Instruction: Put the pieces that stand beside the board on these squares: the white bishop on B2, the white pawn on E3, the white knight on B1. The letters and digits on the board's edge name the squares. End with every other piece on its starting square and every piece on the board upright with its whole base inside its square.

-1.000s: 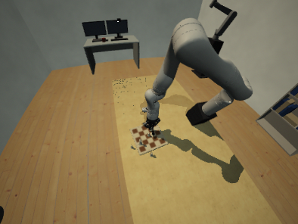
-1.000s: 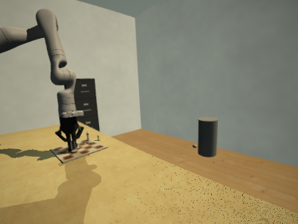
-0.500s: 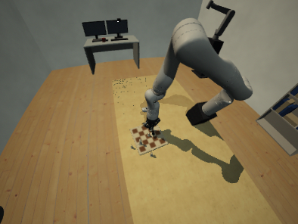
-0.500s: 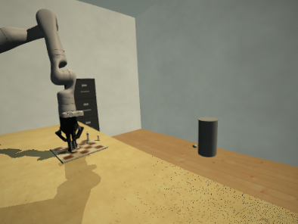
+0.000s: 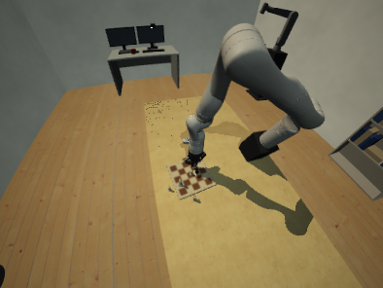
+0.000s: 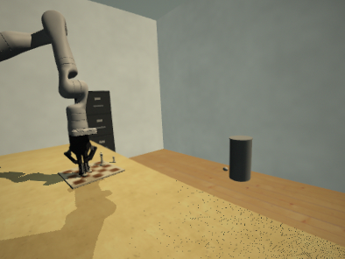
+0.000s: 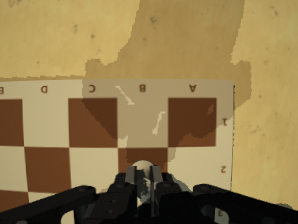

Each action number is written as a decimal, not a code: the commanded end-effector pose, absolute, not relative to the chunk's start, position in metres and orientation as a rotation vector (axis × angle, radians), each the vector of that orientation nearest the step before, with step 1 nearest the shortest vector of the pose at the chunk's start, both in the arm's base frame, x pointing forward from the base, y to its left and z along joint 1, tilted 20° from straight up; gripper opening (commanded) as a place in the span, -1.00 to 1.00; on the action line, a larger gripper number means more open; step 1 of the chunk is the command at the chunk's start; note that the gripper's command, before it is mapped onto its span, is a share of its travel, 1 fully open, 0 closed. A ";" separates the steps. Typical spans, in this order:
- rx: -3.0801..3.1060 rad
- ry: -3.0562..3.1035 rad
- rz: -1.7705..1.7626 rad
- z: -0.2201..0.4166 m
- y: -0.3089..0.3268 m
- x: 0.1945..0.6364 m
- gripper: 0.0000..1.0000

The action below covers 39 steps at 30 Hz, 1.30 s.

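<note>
White piece (image 5: 197, 171) (image 7: 144, 165), held in the gripper (image 5: 196, 169) (image 6: 83, 171) (image 7: 143, 179): fingers drawn in narrow, its pale rounded head showing between the tips. Probably the bishop, though the fingers hide most of it. Wrist view puts the head over the dark B2 square (image 7: 131, 154); whether its base touches the board (image 5: 198, 191) (image 6: 98, 178) (image 7: 160, 89) cannot be made out.

B1 (image 7: 142, 125) bears no piece, only shadow and slivers of light. A1 and C1, dark squares to either side, likewise bare of pieces.

Top view: one small piece (image 5: 170, 189) off the board near a corner, another (image 5: 195, 198) just outside the edge, kinds too small to tell. A further piece (image 5: 181, 184) stands on the board.

Exterior view: a taller pale piece (image 6: 102, 158) and a shorter one (image 6: 114, 159) at the board's far side.

Board lies flat on a yellow surface (image 5: 219, 243) (image 6: 144, 210) (image 7: 40, 40), the arm (image 5: 262, 68) (image 6: 60, 48) reaching down to it. Farther out: a desk (image 5: 146, 54) with two monitors; a dark filing cabinet (image 6: 100, 106); a dark cylinder (image 6: 240, 159) on the wooden floor.
</note>
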<state>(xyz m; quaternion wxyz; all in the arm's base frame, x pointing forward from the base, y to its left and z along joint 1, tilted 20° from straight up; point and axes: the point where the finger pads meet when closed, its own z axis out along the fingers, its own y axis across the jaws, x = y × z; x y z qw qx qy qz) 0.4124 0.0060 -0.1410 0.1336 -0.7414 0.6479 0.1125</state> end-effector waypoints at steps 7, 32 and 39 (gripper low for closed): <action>-2.149 1.879 0.324 -0.140 0.005 0.413 -1.00; -2.149 1.879 0.324 -0.143 0.007 0.413 -1.00; -2.149 1.879 0.324 -0.144 0.007 0.413 -1.00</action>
